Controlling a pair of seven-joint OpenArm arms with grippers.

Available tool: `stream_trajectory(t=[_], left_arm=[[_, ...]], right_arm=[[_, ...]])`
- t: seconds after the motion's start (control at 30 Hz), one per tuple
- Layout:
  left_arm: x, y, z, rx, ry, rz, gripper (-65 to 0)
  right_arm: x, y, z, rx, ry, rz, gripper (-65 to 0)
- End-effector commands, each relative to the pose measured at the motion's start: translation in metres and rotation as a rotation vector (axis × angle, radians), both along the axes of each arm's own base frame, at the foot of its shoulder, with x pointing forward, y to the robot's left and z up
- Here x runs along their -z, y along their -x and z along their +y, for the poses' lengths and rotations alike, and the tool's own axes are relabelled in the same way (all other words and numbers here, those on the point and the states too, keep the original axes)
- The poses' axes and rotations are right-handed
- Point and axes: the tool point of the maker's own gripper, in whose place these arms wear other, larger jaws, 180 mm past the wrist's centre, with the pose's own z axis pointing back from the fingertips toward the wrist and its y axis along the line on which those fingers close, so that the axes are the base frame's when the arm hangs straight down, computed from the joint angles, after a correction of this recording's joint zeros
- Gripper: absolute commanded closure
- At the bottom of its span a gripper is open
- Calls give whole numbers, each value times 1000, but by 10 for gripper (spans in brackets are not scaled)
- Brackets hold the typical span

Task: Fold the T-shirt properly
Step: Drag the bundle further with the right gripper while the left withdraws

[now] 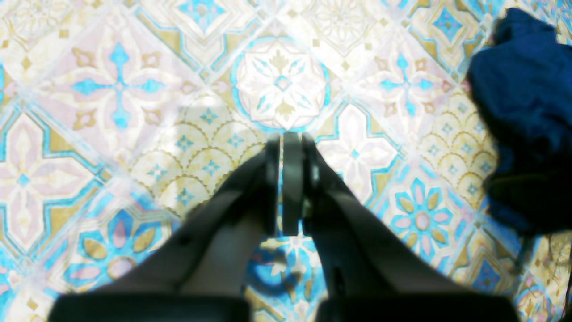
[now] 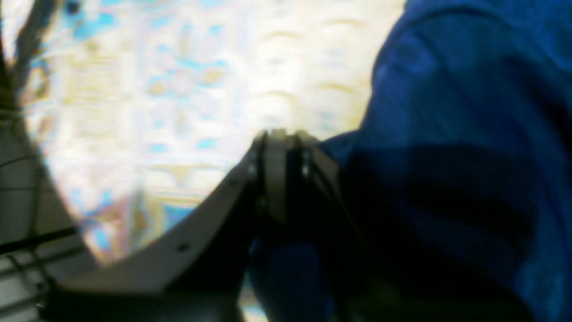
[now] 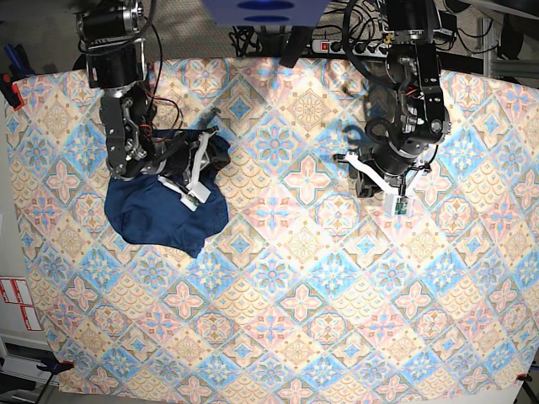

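A: T-shirt — dark navy, thin soft knit, no print. Lies bunched in a rounded heap at about 9 o'clock on the table, a point of cloth trailing toward 6.

B: Surface?

A: Patterned cloth over the whole table: diamond tiles, floral medallions, scallops, in pale blue, pink, tan and cream. Flat, matte.

B: Right arm pose?

A: It comes down from 11 o'clock, elbow bent, wrist over the upper edge of the heap. Right gripper has its fingers drawn nearly together, with navy fabric pressed against its 3 o'clock side and bunched beneath it. The wrist view is blurred; I cannot tell whether cloth is actually pinched between the fingers.

B: Left arm?

A: It reaches down from 1 o'clock and hangs over bare cloth at about 2 o'clock, well apart from the shirt. Left gripper has its fingers pressed together, nothing between them. In its wrist view the navy heap sits at the 3 o'clock edge.

B: Materials of the arms?

A: Black housings, dark fingers, with white pieces near each wrist.

B: Any writing?

A: A white label with red marks at 8 o'clock, off the table's edge; too small to read.
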Motion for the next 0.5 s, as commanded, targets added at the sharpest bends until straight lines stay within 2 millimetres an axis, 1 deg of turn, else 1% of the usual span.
stream_trajectory(t=[0.0, 0.03, 0.1, 0.17, 0.2, 0.27, 0.37, 0.47], left_arm=[[-13, -9, -1, 2, 9, -51, 0], [-13, -9, -1, 2, 9, -51, 0], [-13, -9, -1, 2, 9, -51, 0], [-13, -9, -1, 2, 9, -51, 0], [-13, -9, -1, 2, 9, -51, 0], [-13, -9, -1, 2, 9, -51, 0], [-13, -9, -1, 2, 9, -51, 0], [-13, -9, -1, 2, 9, -51, 0]], right_arm=[[19, 12, -45, -4, 217, 72, -54], [19, 12, -48, -4, 221, 73, -54], [19, 12, -62, -4, 248, 72, -55], [18, 12, -69, -2, 261, 71, -55], [18, 11, -77, 1, 276, 69, -55], [16, 10, -85, 6, 290, 66, -54], [7, -5, -96, 12, 310, 36, -53], [5, -8, -104, 15, 326, 30, -52]])
